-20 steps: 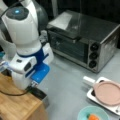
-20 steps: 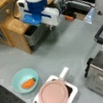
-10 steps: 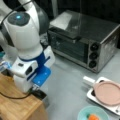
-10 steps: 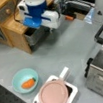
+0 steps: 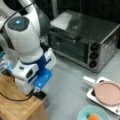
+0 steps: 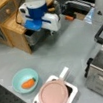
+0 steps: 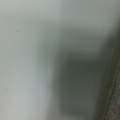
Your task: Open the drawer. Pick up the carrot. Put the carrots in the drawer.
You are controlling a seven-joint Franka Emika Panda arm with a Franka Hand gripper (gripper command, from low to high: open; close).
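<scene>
The grey drawer (image 6: pixel 36 36) stands partly pulled out of the wood-topped cabinet (image 6: pixel 11 27) in a front view. My gripper (image 6: pixel 37 30) hangs right at the drawer's front, its fingers hidden under the white and blue hand. From the other side, the gripper (image 5: pixel 37 91) sits at the cabinet's (image 5: pixel 17 107) corner. The orange carrot (image 6: pixel 28 83) lies in a teal bowl (image 6: pixel 19 76), well away from the gripper; the carrot (image 5: pixel 93 117) and bowl (image 5: pixel 83 113) also show at a front view's bottom. The wrist view is a blurred grey surface.
A toaster oven (image 5: pixel 85 43) stands at the back, and its corner (image 6: pixel 102 71) shows at a front view's right. A white hotplate (image 6: pixel 72 91) holds a pink pan (image 6: pixel 53 94) beside the bowl. A second, shut wooden drawer (image 6: pixel 6 11) sits higher on the cabinet.
The hand has sunk a little and edged toward the cabinet's front. The carrot, bowl and hotplate have stayed put.
</scene>
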